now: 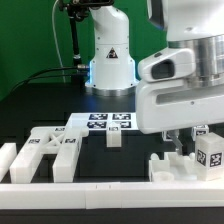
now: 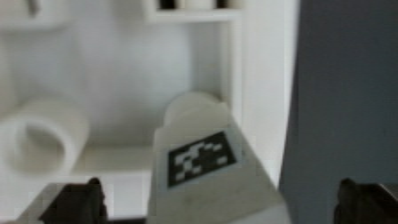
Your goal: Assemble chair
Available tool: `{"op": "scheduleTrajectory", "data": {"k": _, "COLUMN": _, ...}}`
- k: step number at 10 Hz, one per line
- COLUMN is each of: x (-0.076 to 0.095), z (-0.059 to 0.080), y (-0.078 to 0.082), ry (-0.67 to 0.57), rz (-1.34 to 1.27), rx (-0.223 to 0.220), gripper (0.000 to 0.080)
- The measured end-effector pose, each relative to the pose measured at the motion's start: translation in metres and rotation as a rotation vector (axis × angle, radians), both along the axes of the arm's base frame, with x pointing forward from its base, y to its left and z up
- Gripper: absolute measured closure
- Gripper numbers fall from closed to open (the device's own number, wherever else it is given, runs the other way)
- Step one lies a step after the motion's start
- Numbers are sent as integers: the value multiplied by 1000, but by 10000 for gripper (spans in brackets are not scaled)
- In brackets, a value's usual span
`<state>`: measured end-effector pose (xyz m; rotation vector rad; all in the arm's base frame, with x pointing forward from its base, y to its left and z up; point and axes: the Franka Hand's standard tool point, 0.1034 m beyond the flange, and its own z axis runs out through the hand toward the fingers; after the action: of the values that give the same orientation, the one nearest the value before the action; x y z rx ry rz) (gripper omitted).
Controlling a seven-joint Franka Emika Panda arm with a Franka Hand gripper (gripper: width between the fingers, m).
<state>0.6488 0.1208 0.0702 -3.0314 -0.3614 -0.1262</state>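
In the wrist view a white tagged chair piece [image 2: 214,165] stands tilted between my two dark fingertips [image 2: 71,205]. The gripper [image 2: 217,208] is open, with a gap on each side of the piece. Behind it lies a white slab [image 2: 107,90] with a round hole. In the exterior view the gripper [image 1: 180,145] hangs low at the right over a white notched part [image 1: 172,168], next to a tagged block [image 1: 210,152]. Other chair parts [image 1: 52,152] lie at the left, and a small cube [image 1: 115,138] sits near the middle.
The marker board [image 1: 105,122] lies flat in the middle of the black table, in front of the robot base [image 1: 110,60]. A long plain white rail [image 1: 100,192] runs along the front edge. A black cable hangs at the back.
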Motion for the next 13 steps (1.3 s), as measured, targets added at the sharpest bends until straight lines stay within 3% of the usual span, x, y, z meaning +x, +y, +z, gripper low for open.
{"op": "scheduleTrajectory", "data": {"k": 2, "x": 0, "z": 0, "y": 0, "ry": 3, "rz": -22, "rx": 5, "gripper": 150}}
{"op": "scheduleTrajectory", "data": {"k": 4, "x": 0, "z": 0, "y": 0, "ry": 15, "rz": -138, "rx": 15, "gripper": 474}}
{"op": "scheduleTrajectory", "data": {"k": 6, "x": 0, "z": -1, "y": -1, "ry": 29, "rz": -305, "rx": 25, "gripper": 512}}
{"op": "scheduleTrajectory", "data": {"k": 9, "x": 0, "z": -1, "y": 0, "ry": 57, "rz": -881, "rx": 39, "gripper": 512}}
{"op": "scheduleTrajectory", "data": {"k": 13, "x": -2, "z": -2, "y": 3, "ry": 150, "rz": -1500, "rx": 136, "gripper": 512}}
